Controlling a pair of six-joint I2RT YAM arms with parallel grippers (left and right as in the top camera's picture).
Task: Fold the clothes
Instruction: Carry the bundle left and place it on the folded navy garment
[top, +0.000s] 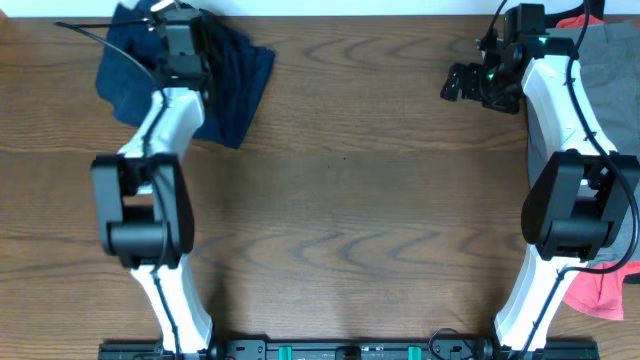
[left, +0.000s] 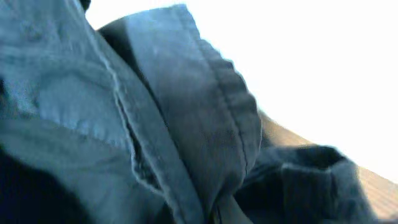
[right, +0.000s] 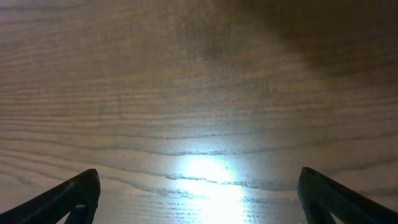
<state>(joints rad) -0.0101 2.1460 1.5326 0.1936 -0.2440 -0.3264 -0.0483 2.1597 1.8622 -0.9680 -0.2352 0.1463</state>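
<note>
You see crumpled navy shorts (left: 155, 124) filling most of your view, close and blurred, with the wooden counter (left: 379, 183) showing at right.

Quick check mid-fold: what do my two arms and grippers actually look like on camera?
Both match: the left arm and right arm have white tapered links joined by bulky black joint housings. Thin black cables run along them. The right gripper is black with dark fingers, and green lights glow at its wrist.
</note>
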